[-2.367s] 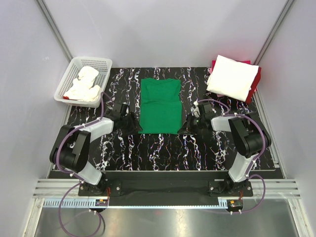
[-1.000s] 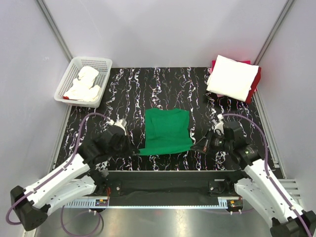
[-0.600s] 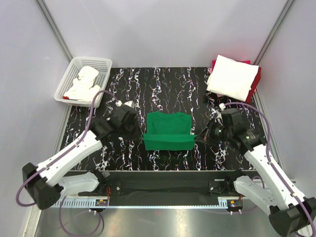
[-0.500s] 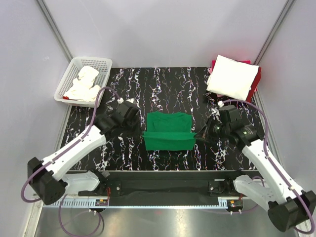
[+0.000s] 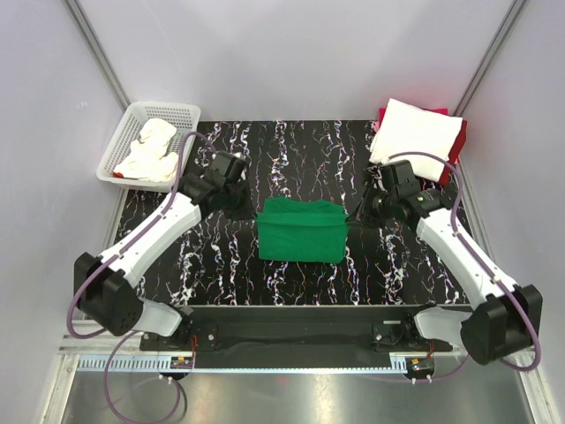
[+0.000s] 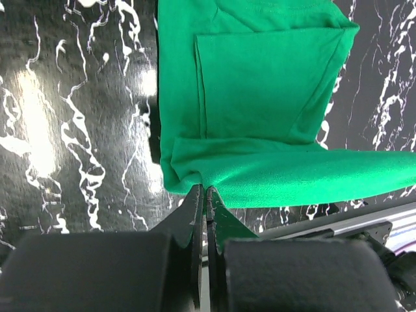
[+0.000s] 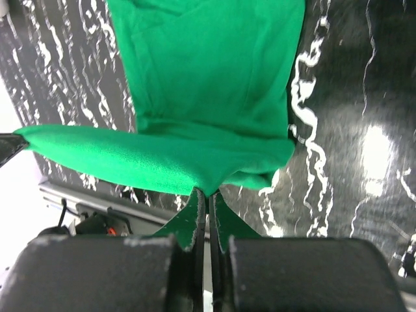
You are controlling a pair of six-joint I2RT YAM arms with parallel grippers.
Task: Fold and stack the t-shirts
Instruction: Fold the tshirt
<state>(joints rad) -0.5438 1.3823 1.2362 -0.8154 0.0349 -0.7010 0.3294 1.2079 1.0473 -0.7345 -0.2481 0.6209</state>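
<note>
Green t-shirt is shortening, halving | left gripper and right gripper are each pinching a hem corner at fingertips, carrying it over cloth ahead | 1 fold is nearly landing

Nothing legible right now, in any of the three views. The plain bright green soft-fabric t-shirt shows bare cloth only. Low in the top view, the small dark board with an orange spot is far too tiny to read.
</note>
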